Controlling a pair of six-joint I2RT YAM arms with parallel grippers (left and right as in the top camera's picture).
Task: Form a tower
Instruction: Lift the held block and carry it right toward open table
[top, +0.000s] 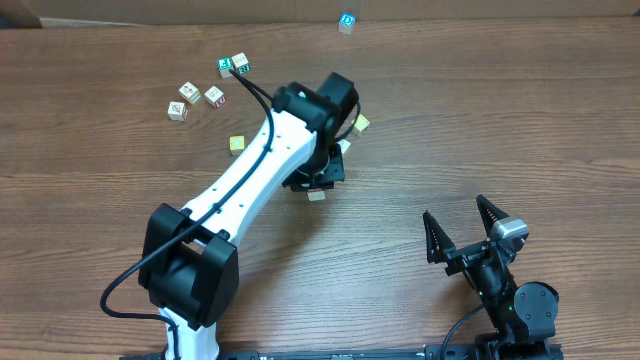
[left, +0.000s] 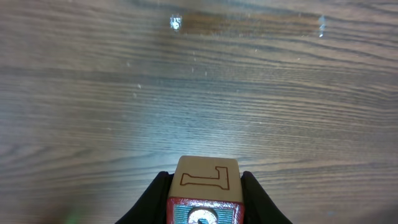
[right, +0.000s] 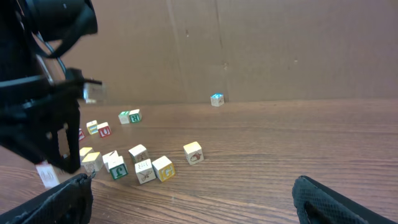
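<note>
My left gripper (left: 205, 178) is shut on a small wooden cube (left: 208, 177) with a red-outlined L on its pale face and a red-framed picture below. From overhead this cube (top: 317, 195) peeks out under the left gripper (top: 319, 182) near the table's middle, well above the wood. My right gripper (top: 462, 224) stands open at the lower right with nothing between its fingers (right: 334, 200). No tower shows in any view; only single cubes lie about.
Loose cubes lie at the upper left (top: 214, 96), (top: 240, 65) and beside the left gripper (top: 361, 124). A blue-faced cube (top: 347, 22) sits at the far edge. In the right wrist view several cubes (right: 163, 168) lie ahead, with a cardboard wall (right: 280, 50) behind.
</note>
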